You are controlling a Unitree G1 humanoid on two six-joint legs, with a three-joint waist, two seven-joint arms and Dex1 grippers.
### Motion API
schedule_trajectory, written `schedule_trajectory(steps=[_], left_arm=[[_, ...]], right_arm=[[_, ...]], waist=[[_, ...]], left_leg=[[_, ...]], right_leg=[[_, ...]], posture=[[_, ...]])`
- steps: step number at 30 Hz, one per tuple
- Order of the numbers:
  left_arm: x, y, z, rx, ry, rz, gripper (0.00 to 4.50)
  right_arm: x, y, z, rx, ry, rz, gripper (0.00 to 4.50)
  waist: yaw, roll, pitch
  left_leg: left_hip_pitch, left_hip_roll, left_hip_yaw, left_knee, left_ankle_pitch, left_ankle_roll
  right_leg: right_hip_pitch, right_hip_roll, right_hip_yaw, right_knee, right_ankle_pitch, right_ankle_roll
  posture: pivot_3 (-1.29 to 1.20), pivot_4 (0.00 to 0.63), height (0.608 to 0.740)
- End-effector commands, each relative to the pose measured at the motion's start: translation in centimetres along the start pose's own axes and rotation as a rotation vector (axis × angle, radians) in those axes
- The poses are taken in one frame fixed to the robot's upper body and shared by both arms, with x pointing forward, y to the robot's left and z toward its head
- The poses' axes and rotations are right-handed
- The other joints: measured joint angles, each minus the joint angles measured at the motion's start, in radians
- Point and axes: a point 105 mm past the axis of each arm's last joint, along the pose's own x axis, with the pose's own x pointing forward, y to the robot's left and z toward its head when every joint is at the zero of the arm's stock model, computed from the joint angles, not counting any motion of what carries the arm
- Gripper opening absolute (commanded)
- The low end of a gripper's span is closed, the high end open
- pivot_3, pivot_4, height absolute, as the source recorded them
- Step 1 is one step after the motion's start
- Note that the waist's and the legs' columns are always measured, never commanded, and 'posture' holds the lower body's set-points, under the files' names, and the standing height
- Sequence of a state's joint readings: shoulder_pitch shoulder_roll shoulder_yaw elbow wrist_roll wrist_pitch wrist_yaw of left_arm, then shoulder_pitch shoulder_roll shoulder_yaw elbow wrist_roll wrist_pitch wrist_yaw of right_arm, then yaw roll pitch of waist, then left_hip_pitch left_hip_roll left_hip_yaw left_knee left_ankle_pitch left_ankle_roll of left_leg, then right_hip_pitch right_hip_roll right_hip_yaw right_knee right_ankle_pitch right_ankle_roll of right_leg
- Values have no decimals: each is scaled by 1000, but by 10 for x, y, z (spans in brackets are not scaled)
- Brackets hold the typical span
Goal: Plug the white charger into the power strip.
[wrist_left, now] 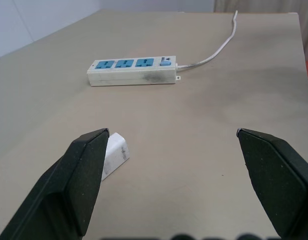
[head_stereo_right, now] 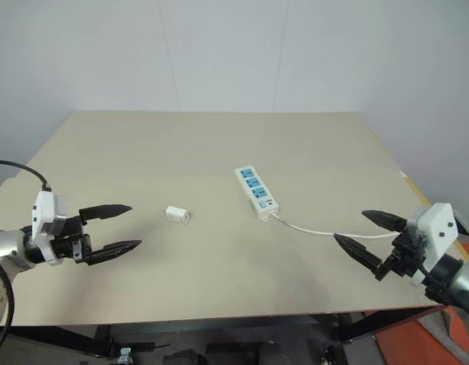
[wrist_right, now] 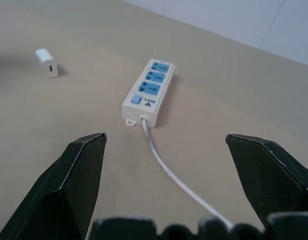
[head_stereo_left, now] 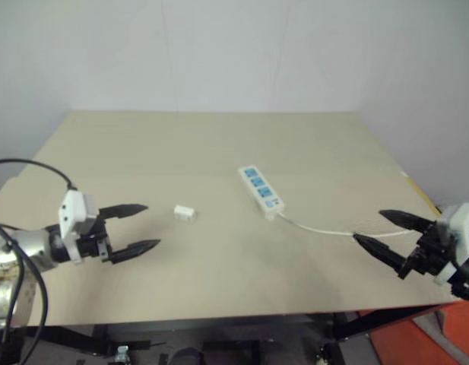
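Nothing is picked up yet — the white charger (head_stereo_right: 177, 214) lies on its side on the table (head_stereo_right: 219, 144), well apart from the power strip (head_stereo_right: 257, 193). The left gripper (head_stereo_right: 116, 227) hovers near the charger, jaws wide and empty; the right gripper (head_stereo_right: 369, 239) waits wide open over the cable (head_stereo_right: 314, 227). Next, likely — the right closes on the power strip.
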State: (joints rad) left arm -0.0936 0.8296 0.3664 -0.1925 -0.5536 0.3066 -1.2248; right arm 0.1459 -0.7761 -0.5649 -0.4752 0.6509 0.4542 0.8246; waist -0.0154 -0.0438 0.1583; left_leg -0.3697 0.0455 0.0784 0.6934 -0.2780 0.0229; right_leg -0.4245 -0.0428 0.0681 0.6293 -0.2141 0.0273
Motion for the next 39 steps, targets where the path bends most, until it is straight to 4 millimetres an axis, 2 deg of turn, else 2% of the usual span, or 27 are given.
schedule_trajectory(steps=[1, 9, 11, 16, 20, 24, 31, 39], left_arm=[[-3, -2, 11, 39, 1, -8, 4466], [-3, -3, 11, 33, 7, -2, 4466], [-2, -3, 11, 32, 6, 0, 4466], [1, -1, 11, 35, 0, 4, 4466], [4, -1, 13, 46, -11, 6, 4466], [5, -2, 13, 50, -16, 9, 4466], [2, -4, 12, 51, -15, 21, 4466], [1, -5, 12, 53, -10, 32, 4466]], right_arm=[[7, -2, 2, 2, -23, -7, 4500], [33, 1, -2, 57, -69, -36, 4500], [52, -2, -2, 102, -103, -96, 4500], [112, 6, 4, 289, -233, -174, 4500], [156, 9, -8, 307, -260, -257, 4500], [184, 11, -21, 309, -272, -280, 4500], [211, 27, -48, 238, -210, -224, 4500], [224, 38, -62, 253, -172, -218, 4500]], waist=[[1, 0, 0], [1, 0, 0], [-4, 0, 0], [-16, 0, 0], [-18, 0, 0], [-19, 0, 0], [-30, 1, 0], [-39, 1, 0]], left_leg=[[0, 0, 0, 0, 0, 0], [0, 0, 0, 0, 0, 0], [0, 0, 1, 0, 0, 0], [0, 1, 1, -2, 0, 0], [-8, 0, 2, -2, 0, 0], [-17, -1, 2, -1, 1, -1], [-18, -1, 3, -2, 0, -1], [-13, 0, 3, -2, 2, -2]], right_leg=[[0, 0, 0, 0, 0, 0], [-1, 0, 0, 0, 0, 0], [-1, 0, 0, 0, 0, 0], [-3, 1, 0, 1, 2, -5], [-10, 1, 0, 1, 5, -9], [-18, 0, 0, 1, 6, -9], [-19, 0, -1, 2, 6, -9], [-16, 0, 0, 4, 7, -11]], posture=[[0, 150, 740], [0, 150, 740], [0, 150, 740], [0, 150, 740], [0, 150, 740], [0, 150, 740], [0, 150, 740], [0, 150, 740]])
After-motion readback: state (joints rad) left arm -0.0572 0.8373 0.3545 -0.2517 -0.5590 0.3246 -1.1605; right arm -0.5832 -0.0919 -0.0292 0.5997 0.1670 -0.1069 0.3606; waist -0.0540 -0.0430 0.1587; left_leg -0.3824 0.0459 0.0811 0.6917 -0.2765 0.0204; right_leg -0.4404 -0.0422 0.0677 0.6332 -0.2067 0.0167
